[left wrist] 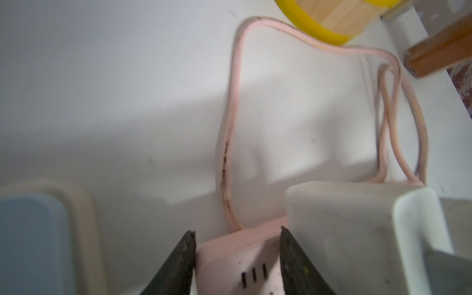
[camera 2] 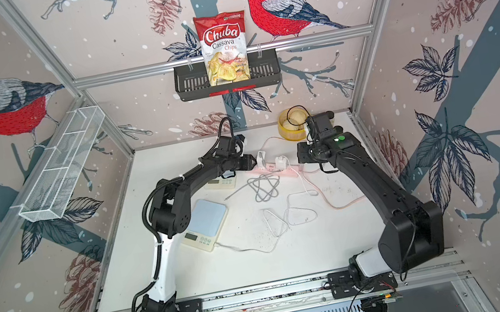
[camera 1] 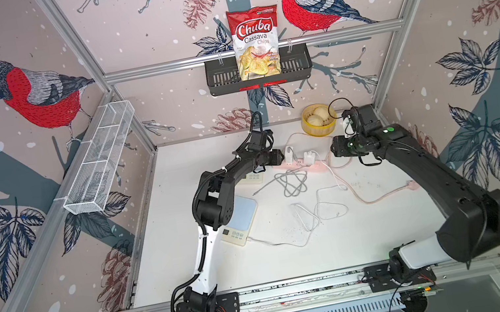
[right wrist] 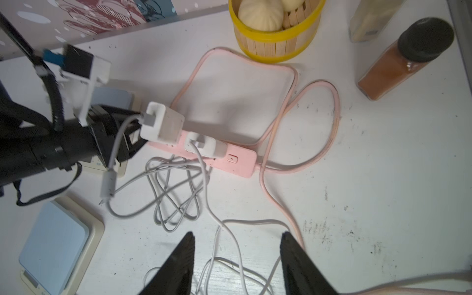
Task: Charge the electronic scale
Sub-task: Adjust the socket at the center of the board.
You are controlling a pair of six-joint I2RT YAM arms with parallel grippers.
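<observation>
Near jaws of my left gripper [left wrist: 236,229]: pink plastic power strip [left wrist: 229,258], not clamped | my right gripper [right wrist: 237,233]: half-spread, empty | beneath it: thin white cable [right wrist: 255,221], limp, light; I'd pinch its stiff plug.

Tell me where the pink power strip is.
In a top view, the pink power strip lies far back on the table, slightly right of centre, in front of the yellow-rimmed steamer basket, with two white chargers plugged into it.

Bright overhead light is washing the white desk [camera 1: 361,241], leaving soft shadows. The left wrist view is looking blurred; both top views are bowing at the edges.
</observation>
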